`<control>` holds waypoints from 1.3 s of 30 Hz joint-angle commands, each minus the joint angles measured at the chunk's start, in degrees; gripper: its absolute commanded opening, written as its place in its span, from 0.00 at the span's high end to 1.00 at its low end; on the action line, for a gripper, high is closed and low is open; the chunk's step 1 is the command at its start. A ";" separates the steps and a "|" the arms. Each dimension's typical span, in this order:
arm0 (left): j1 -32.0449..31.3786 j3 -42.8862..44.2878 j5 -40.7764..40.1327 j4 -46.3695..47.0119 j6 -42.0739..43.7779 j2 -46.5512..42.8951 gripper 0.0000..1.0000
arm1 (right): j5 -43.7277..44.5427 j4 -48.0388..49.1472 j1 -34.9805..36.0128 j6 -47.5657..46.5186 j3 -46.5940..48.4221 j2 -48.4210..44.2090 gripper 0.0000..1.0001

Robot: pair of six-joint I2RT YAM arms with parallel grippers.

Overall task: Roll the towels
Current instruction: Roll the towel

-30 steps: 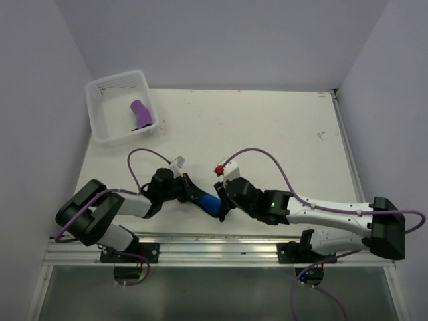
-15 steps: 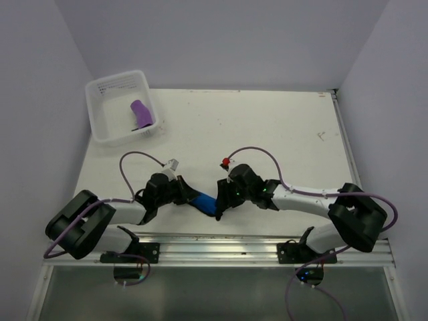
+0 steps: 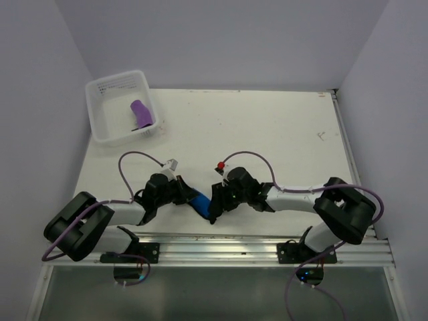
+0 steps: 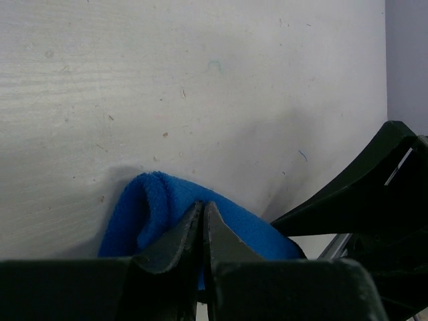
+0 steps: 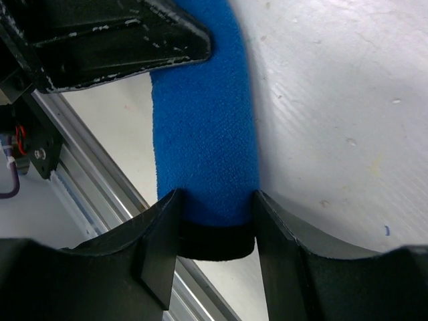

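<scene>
Top external view shows both arms meeting near the surface's near edge over the rolled blue towel [image 3: 202,202]. Left pincer [image 4: 202,231] is closed tight, its tips pinching the blue towel's fabric. Right pincer [image 5: 212,217] straddles the roll, fingers touching both sides. Purple towel [image 3: 140,114] lies rolled in the tub [image 3: 107,90] at the far-left corner.

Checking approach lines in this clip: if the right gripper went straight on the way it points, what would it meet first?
The right gripper already has the rolled blue towel between its jaws. Straight beyond it lies the table top, just under the roll, so probably that; depth is unclear.
</scene>
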 commanded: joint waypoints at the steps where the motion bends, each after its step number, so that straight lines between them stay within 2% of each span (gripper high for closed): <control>1: 0.04 -1.25 -3.32 -4.19 1.35 0.55 0.92 | 0.32 2.99 3.12 -0.04 0.13 1.61 0.49; 3: 0.13 -0.73 -3.15 -4.89 1.09 0.37 0.91 | 2.78 3.16 4.61 -0.13 0.40 2.05 0.52; 4: 0.13 -0.38 -3.15 -5.33 1.00 0.11 0.89 | 3.40 3.68 5.75 -0.04 0.57 2.40 0.63; 6: 0.04 0.68 -3.06 -7.34 0.91 -0.59 0.85 | 5.76 4.12 6.99 0.14 0.49 2.14 0.75; 7: 0.04 1.12 -2.97 -7.97 0.91 -1.03 0.84 | 6.30 4.12 7.25 0.22 0.49 1.88 0.88; 10: 0.04 3.22 -2.97 -12.27 0.82 -3.58 0.78 | 7.88 4.56 7.52 0.31 -0.04 1.00 1.00; 14: 0.04 8.13 -3.94 -20.00 1.35 -7.00 0.68 | 11.21 3.78 8.48 -0.39 -0.04 -0.49 1.00; 15: 0.04 9.02 -4.20 -23.49 1.79 -7.97 0.61 | 12.36 3.08 9.36 -0.74 0.22 -0.67 1.00; 16: 0.13 9.90 -4.38 -25.27 2.05 -8.41 0.57 | 13.94 0.72 9.98 -1.53 1.01 -0.93 1.00; 17: 0.13 11.47 -4.47 -26.94 2.23 -9.29 0.54 | 17.95 -0.87 10.68 -1.97 1.62 -1.11 1.00; 21: 0.04 15.35 -5.08 -37.99 3.46 -11.23 0.31 | 30.01 -7.90 16.64 -3.82 4.96 -1.55 1.00; 24: 0.04 19.74 -6.84 -46.25 3.46 -12.02 0.19 | 36.95 -8.88 18.85 -3.21 5.85 -0.77 1.00; 27: 0.04 22.12 -6.49 -52.85 3.37 -11.93 0.11 | 41.27 -8.45 20.61 -2.41 5.50 -0.59 1.00; 32: 0.04 24.58 -3.51 -57.36 1.79 -13.07 0.08 | 49.08 -4.93 23.33 -2.23 4.62 0.99 1.00; 33: 0.04 24.76 -3.41 -57.89 1.27 -13.42 0.01 | 50.24 -4.67 24.73 -2.76 4.96 1.43 1.00; 39: -0.05 27.04 -5.52 -60.88 -0.31 -12.99 0.00 | 58.59 -4.22 30.54 -6.37 9.53 6.43 1.00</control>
